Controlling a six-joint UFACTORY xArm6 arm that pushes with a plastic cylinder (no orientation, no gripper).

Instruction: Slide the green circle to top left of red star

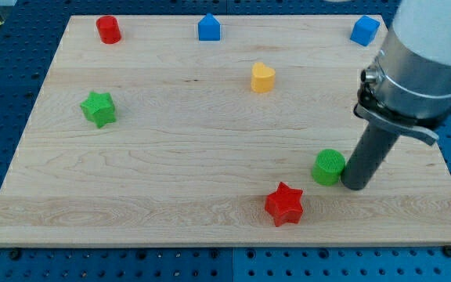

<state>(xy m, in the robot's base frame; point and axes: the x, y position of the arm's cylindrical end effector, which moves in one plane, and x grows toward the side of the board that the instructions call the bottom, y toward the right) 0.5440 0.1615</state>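
Note:
The green circle point(329, 166) is a short cylinder on the wooden board point(171, 157), right of the middle and low in the view. The red star point(284, 204) lies just below and to the left of it, near the board's bottom edge. My tip point(353, 186) stands right beside the green circle on its right side, touching it or nearly so. The rod rises from there to the arm at the view's upper right.
A green star point(99, 108) lies at the left. A red cylinder point(109, 30) is at the top left, a blue house-shaped block point(209, 27) at the top middle, a blue cube point(364, 30) at the top right. A yellow heart point(262, 78) sits above the centre.

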